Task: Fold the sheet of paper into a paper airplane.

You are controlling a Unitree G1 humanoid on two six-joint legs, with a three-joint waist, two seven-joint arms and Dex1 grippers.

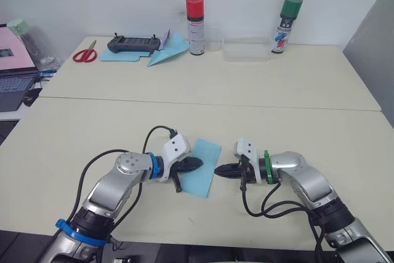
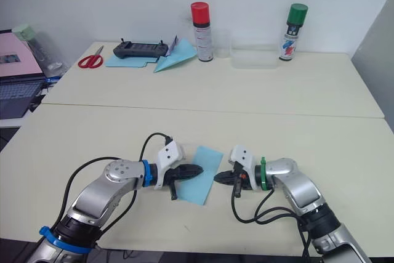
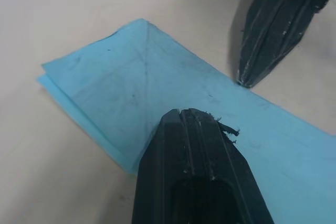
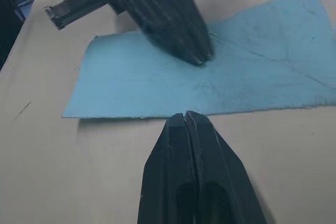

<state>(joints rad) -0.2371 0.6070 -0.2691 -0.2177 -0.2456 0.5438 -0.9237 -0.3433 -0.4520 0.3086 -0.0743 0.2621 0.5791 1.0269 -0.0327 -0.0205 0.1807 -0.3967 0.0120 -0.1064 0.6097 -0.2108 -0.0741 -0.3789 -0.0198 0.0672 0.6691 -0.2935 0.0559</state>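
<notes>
The sheet of paper (image 1: 203,173) is lying flat on the near part of the cream worktop (image 1: 295,121), between the two arms, and faint diagonal creases are showing across it in the wrist views. The left end effector (image 1: 196,164) is resting over the sheet with its fingers clenched together, gripping nothing, the tips pressing down on or just above the paper near its middle; exact contact cannot be confirmed. The right end effector (image 1: 219,171) is sitting just beside the sheet's right-hand edge, likewise clenched with fingers closed tip to tip and holding nothing, its tip lying at the paper's edge on the bare worktop. The two tips are pointing toward each other, near but apart. Nothing is standing between either end effector and the sheet. Well apart, along the far side, other items are lying: red-handled scissors (image 1: 85,53), a black controller (image 1: 133,44) sitting on a blue sheet (image 1: 120,55), a folded light-blue paper dart (image 1: 167,51) just beside it, a red-capped spray can (image 1: 195,25), a clear plastic tray (image 1: 246,50) and a green-capped spray can (image 1: 285,24). A laptop (image 1: 15,69) is standing at the far left, off the worktop.
</notes>
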